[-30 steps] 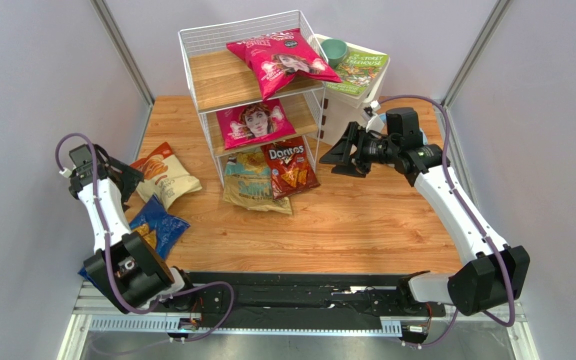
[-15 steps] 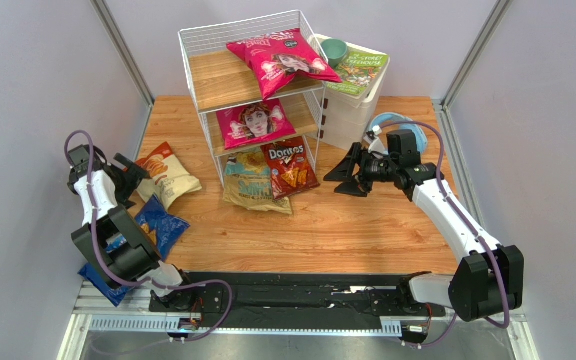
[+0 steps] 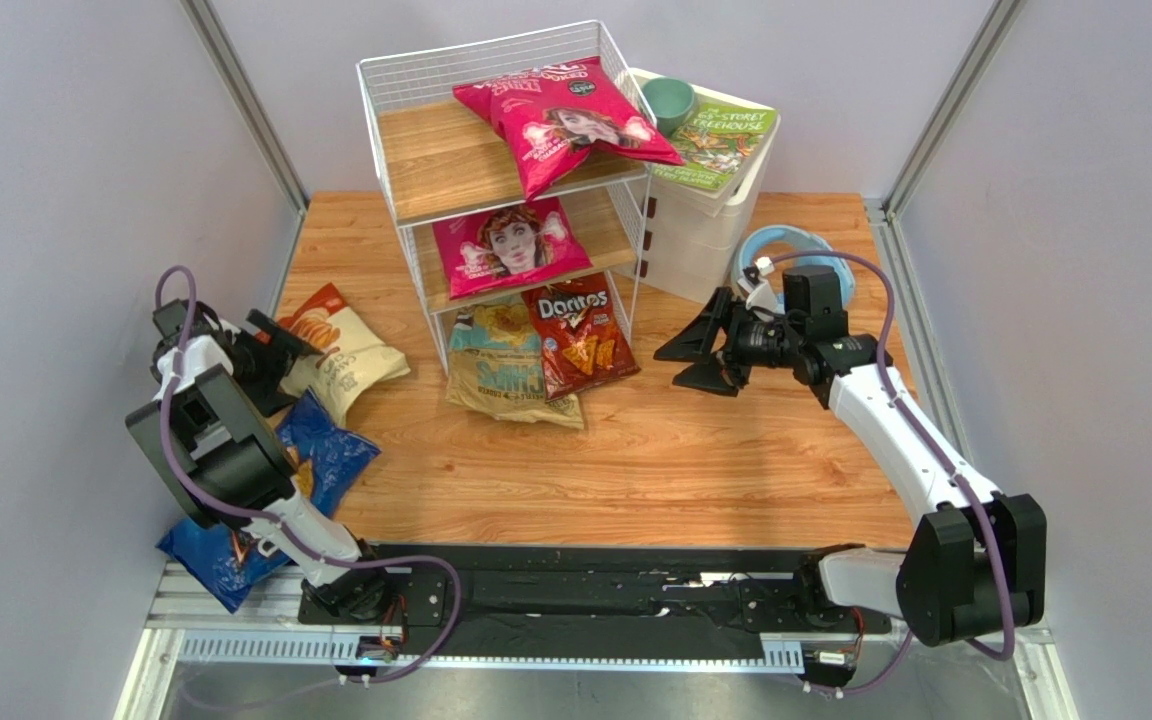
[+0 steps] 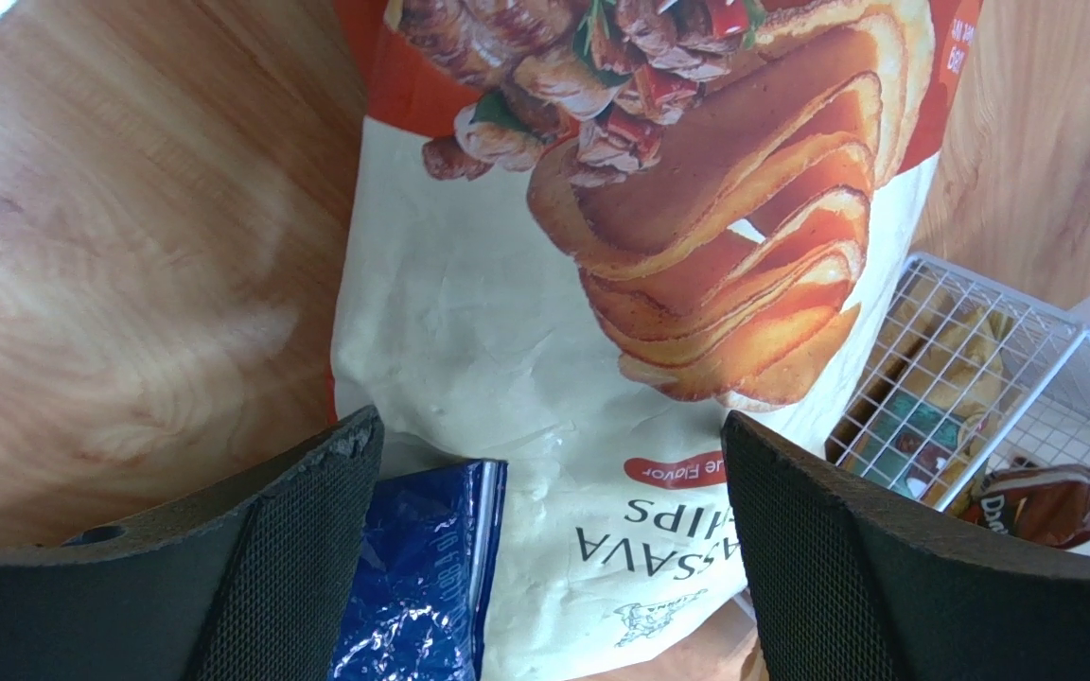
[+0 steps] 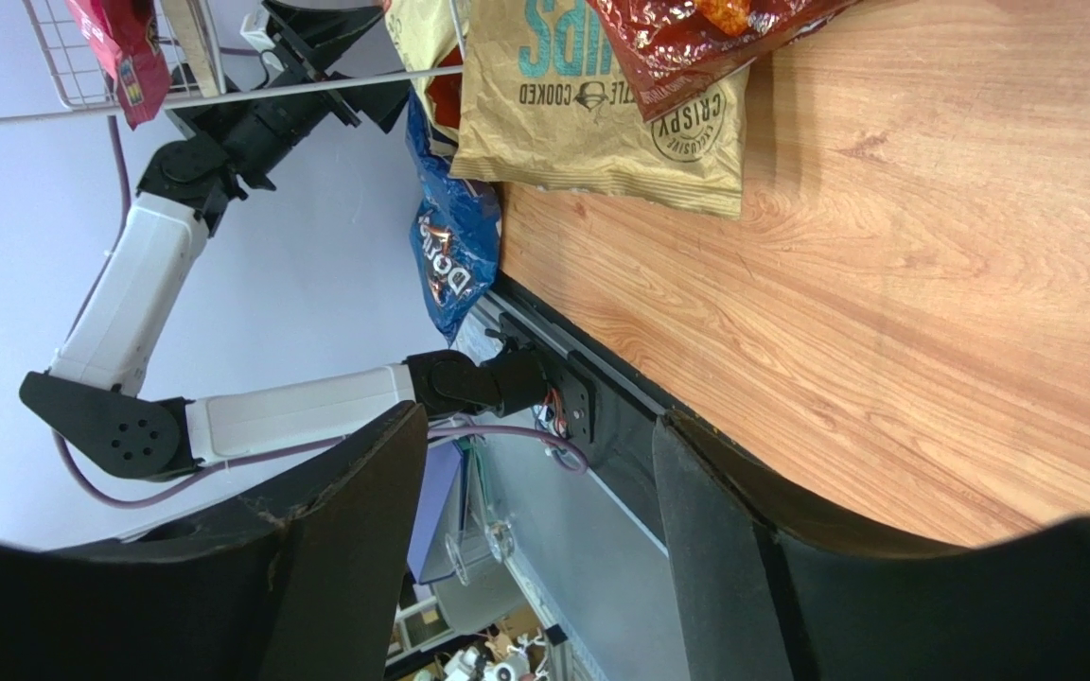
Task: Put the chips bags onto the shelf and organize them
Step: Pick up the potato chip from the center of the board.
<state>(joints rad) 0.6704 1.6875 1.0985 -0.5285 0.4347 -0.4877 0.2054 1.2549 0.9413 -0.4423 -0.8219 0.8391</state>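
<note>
From above, I see my left arm folded back at the table's (image 3: pixel 717 465) left edge, left gripper (image 3: pixel 273 342) over the orange-and-cream bag (image 3: pixel 342 353). My right arm reaches toward the shelf (image 3: pixel 425 150), with the right gripper (image 3: pixel 699 348) near its right side.

I count six bags:
- two magenta bags (image 3: pixel 567 120) on the upper tiers
- the tan "CHIPS" bag (image 3: pixel 507 375) and red Doritos bag (image 3: pixel 582 333) sticking out of the bottom tier
- the blue Doritos bag (image 3: pixel 312 458) on the table beside the orange-and-cream bag

Left wrist: jaws spread wide, the orange-and-cream bag lying between them, ungripped.

Right wrist: jaws spread, empty, and the tan "CHIPS" bag lies well ahead.

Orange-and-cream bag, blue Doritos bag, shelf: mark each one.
orange-and-cream bag (image 4: pixel 494 327), left wrist view, cream lower panel.
blue Doritos bag (image 3: pixel 327 450), top external view, its visible upper part.
shelf (image 3: pixel 425 150), top external view, bare wood of top tier.
</note>
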